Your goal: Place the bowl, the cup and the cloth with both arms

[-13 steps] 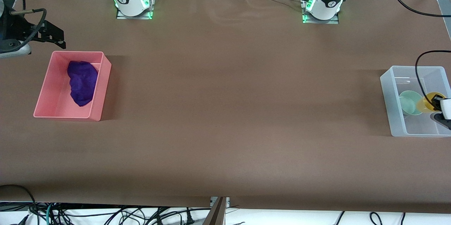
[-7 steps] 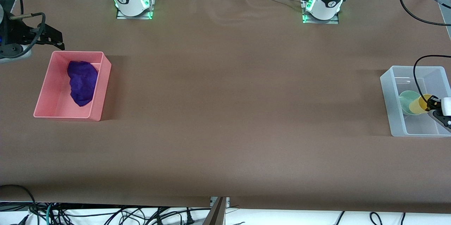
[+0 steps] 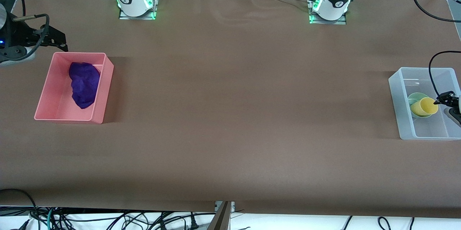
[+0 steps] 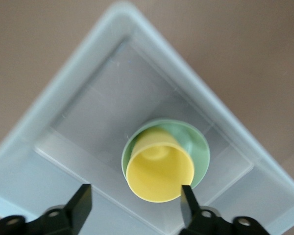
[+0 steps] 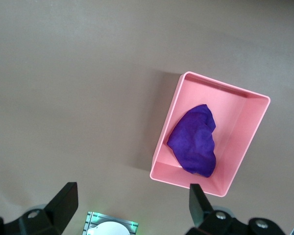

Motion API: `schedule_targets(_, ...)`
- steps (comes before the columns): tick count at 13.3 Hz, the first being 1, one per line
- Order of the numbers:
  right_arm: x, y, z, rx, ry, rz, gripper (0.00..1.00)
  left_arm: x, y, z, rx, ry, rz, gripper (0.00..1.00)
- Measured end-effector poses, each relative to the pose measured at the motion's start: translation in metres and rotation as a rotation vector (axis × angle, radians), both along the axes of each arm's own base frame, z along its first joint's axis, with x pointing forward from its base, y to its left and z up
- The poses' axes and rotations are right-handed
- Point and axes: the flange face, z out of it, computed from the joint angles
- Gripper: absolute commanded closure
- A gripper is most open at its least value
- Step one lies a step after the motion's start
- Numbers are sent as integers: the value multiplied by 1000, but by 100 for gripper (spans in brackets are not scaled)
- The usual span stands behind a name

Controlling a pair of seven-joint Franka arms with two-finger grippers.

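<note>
Table (image 3: 230, 114) covered in plain brown, no pattern. Cloth (image 3: 84, 84) deep purple, solid, lying in a pink bin (image 3: 101, 93); same purple-on-pink in the right wrist view, cloth (image 5: 193, 142), bin (image 5: 164, 142). Cup (image 3: 426, 106) plain yellow, bowl (image 3: 414, 97) pale mint green, both in a frosted, translucent whitish bin (image 3: 399, 107). Left wrist view: yellow cup (image 4: 159, 171), mint bowl (image 4: 198, 152), pale bluish-clear bin (image 4: 78, 98). Left gripper (image 4: 134, 205) black, right gripper (image 5: 132, 203) black. Arm bases white with dark bands, green lights glowing at the foot, small red spot on each. Cables black; cables under the table edge black, white and one teal.
</note>
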Motion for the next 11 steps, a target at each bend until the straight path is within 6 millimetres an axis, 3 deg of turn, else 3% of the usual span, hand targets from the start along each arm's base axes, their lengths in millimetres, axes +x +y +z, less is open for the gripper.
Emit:
schedule_targets(3,0,12,-2,0,3,22,0,15,-74,90,3,-68,72,0)
schedule_targets(5,0,22,-3,0,5,39,0,13,-131,134,11,-67,217,0)
schedule_targets(9,0,23,-3,0,3,41,0,6,-240,181,25,-63,457,0)
schedule_targets(11,0,24,-3,0,2,42,0,0,-277,202,-20,-66,522,0)
